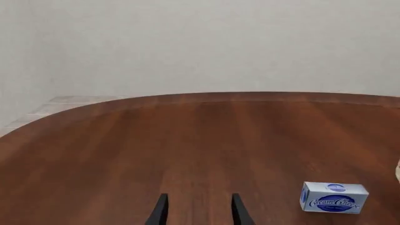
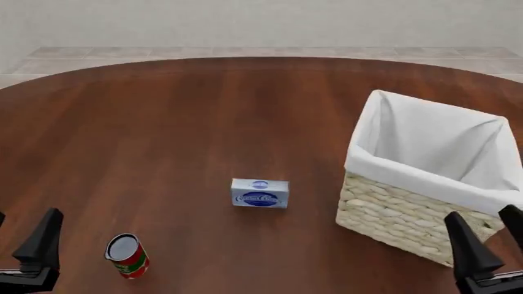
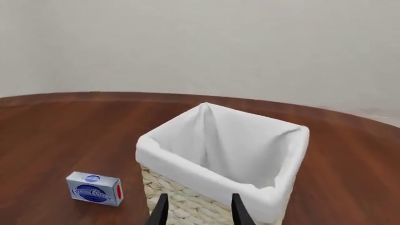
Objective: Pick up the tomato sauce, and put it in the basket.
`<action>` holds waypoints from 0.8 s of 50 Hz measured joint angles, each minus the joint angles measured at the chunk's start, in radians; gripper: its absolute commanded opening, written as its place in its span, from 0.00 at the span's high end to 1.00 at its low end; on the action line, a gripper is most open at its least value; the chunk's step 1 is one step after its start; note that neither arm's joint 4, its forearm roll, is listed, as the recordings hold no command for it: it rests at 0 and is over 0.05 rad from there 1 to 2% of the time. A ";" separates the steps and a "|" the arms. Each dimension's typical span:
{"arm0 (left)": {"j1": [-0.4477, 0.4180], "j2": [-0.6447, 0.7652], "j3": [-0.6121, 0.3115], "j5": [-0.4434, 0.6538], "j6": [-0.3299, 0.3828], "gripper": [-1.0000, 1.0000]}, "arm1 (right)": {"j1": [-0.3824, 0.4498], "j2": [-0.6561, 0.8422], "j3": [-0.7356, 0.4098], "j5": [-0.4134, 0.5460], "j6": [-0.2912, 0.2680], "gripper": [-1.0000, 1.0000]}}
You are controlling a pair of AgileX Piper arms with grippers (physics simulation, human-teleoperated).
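Standing upright near the front left of the round wooden surface (image 2: 163,122), the tomato sauce (image 2: 127,256) is waiting untouched, its silvery top facing up and its red label showing toward the camera. It is sitting just beside the left claw (image 2: 21,254), which is hovering at the near edge with its fingers spread and gripping nothing; only one dark finger of it is showing fully in the front view, but the left wrist view is showing both tips apart over bare wood. That closeness is making the left arm the likely one for the pick, in my judgement.

The basket (image 2: 392,214) is resting on the right side, well apart from the can, its white lining folded over the rim and its inside showing nothing but cloth. The right claw (image 2: 490,245) is hanging just in front of the basket's near wall, fingers also spread and idle.

Between can and basket, a blue-and-white box (image 2: 259,193) is standing on its long edge near the middle; it is probably there as a distractor, and a carry from left to right would need to be passing above or around it.

The task is looking not yet begun.
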 measured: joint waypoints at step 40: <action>0.000 0.000 0.000 0.000 0.000 0.00 | 0.339 0.106 0.000 -0.016 -0.023 0.00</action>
